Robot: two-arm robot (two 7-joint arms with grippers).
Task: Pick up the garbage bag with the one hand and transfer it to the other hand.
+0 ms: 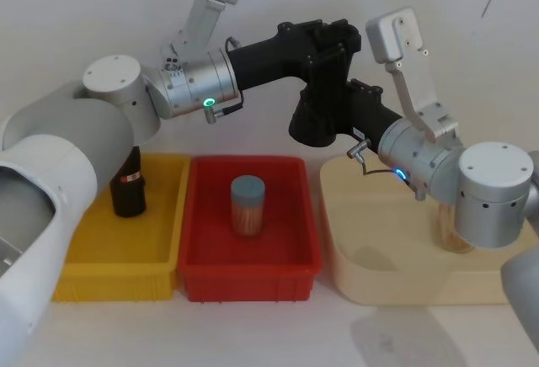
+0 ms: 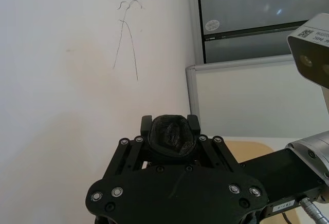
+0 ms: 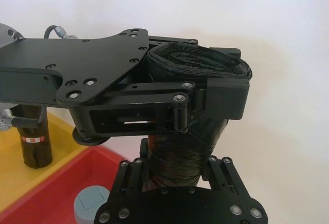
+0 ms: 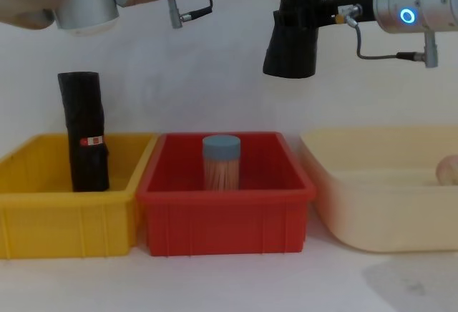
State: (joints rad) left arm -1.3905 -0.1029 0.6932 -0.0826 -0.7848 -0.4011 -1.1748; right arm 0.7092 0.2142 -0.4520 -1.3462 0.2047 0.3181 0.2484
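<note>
You can see the garbage bag (image 3: 190, 131) high in the air, above the far edge of the red bin (image 1: 250, 262). It stands upright like a thick black tube. Both pincers are on it.

Your left pincer (image 3: 216, 93), on the arm with the green ring, reaches in from the left. Its fingers (image 3: 226, 98) are closed around the top part of the roll, one on each side.

Your right pincer (image 3: 180, 170), on the arm with the blue ring, comes in from the right. It hugs the roll lower down, right under the left pincer, and its fingers press on the roll.

Down on the table, a jar with a blue lid (image 4: 221, 162) stands in the red bin. A thinner black roll (image 4: 84, 132) with a small red label stands in the yellow bin (image 4: 68, 219) on the left. A cream tray (image 4: 386, 197) sits on the right.
</note>
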